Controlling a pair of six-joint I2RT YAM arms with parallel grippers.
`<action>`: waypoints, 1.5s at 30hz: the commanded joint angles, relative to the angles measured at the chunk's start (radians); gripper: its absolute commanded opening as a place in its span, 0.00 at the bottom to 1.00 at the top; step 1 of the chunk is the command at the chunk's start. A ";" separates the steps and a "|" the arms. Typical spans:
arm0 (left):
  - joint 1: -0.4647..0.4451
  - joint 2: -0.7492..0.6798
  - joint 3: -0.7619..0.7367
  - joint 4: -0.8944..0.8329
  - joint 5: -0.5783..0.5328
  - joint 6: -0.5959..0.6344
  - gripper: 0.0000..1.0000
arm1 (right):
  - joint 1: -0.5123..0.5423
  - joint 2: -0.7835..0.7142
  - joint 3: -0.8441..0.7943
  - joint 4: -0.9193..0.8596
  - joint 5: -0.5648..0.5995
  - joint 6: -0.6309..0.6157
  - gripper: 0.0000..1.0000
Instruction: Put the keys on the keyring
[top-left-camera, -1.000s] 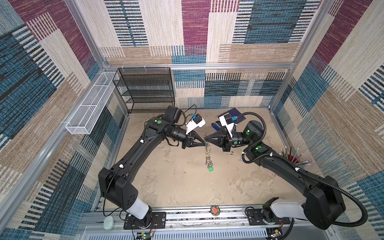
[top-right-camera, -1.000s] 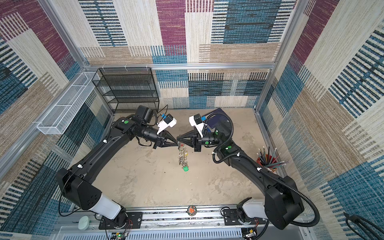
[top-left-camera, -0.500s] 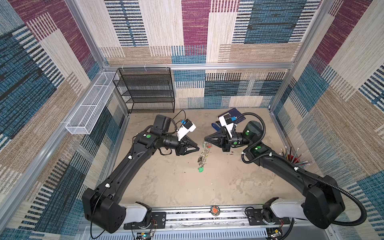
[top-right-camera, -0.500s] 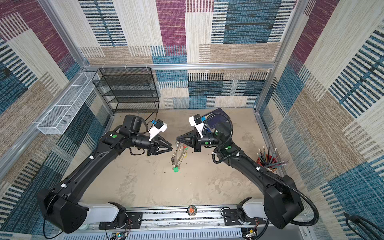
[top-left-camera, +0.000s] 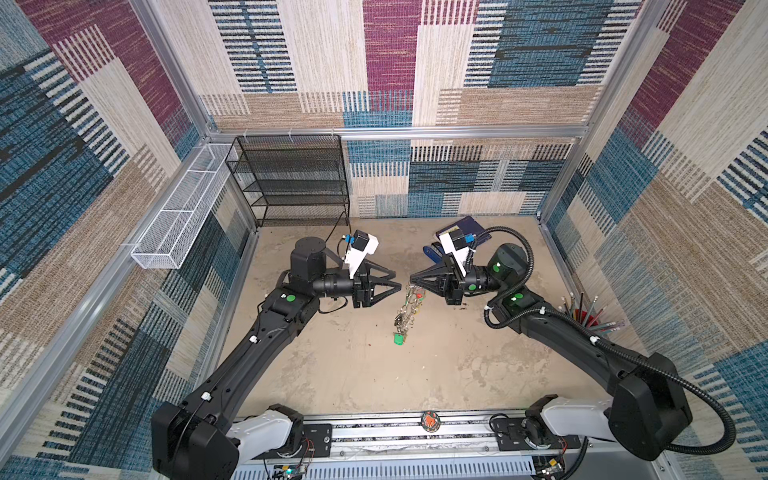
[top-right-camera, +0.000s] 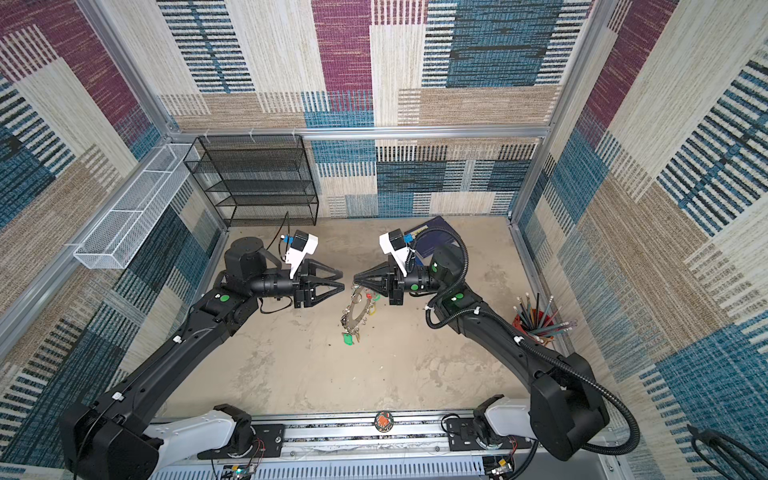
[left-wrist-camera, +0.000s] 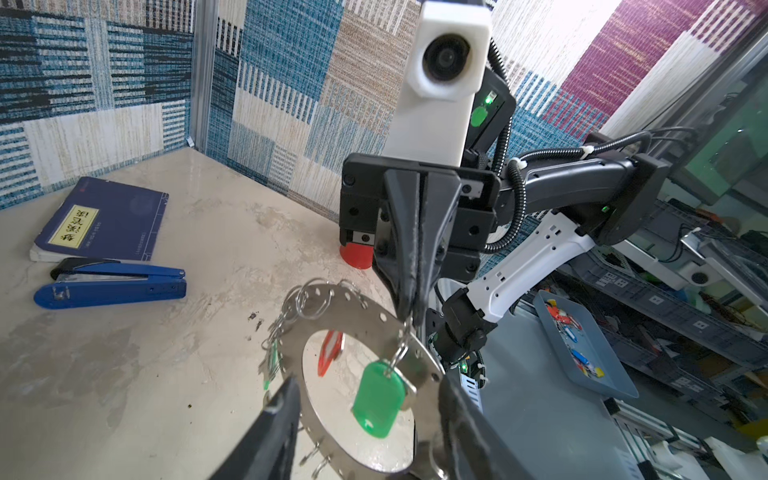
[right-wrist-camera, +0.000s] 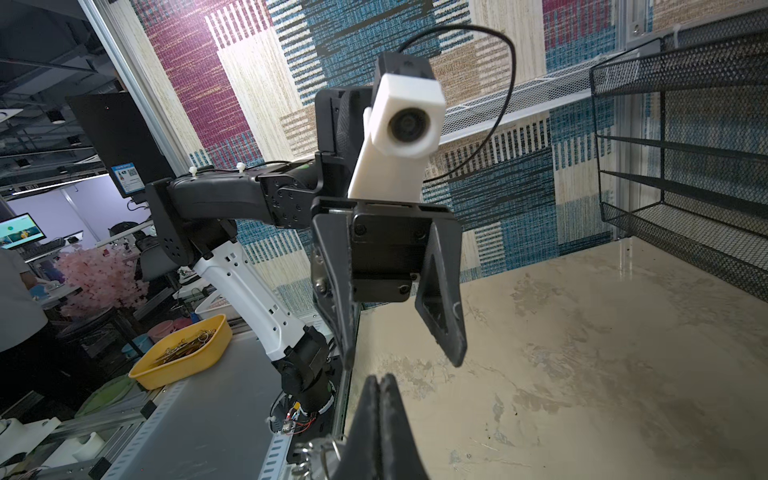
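Observation:
The keyring (top-left-camera: 409, 309) (top-right-camera: 350, 311), a flat grey disc rimmed with small split rings, hangs above the table's middle. My right gripper (top-left-camera: 411, 280) (right-wrist-camera: 380, 386) is shut on its upper edge. In the left wrist view the keyring (left-wrist-camera: 357, 307) shows its round hole and a red tag (left-wrist-camera: 330, 351). One of the keys, with a green tag (left-wrist-camera: 379, 399) (top-left-camera: 399, 339), dangles from a split ring near the right gripper (left-wrist-camera: 411, 307). My left gripper (top-left-camera: 399, 279) (top-right-camera: 343, 280) (left-wrist-camera: 370, 395) is open and empty. It is just left of the keyring, not touching it.
A blue stapler (left-wrist-camera: 110, 284) and a dark blue notebook (left-wrist-camera: 104, 220) lie at the back right. A red pencil cup (top-left-camera: 584, 316) stands by the right wall. A black mesh shelf (top-left-camera: 297, 183) stands at the back left, with a white wire basket (top-left-camera: 178, 220) on the left wall.
My left gripper, shut at the keyring a second ago, has opened and drawn back to the left. The keyring swung and still hangs from the right gripper, which has stayed put.

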 joint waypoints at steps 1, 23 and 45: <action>-0.007 0.018 0.005 0.062 0.046 -0.044 0.52 | 0.001 -0.006 0.002 0.054 -0.010 0.023 0.00; -0.067 0.081 0.035 0.002 0.037 -0.006 0.35 | 0.001 0.000 0.000 0.056 -0.010 0.030 0.00; -0.072 0.109 0.034 0.066 0.028 -0.071 0.05 | 0.001 0.006 -0.011 0.065 -0.021 0.039 0.00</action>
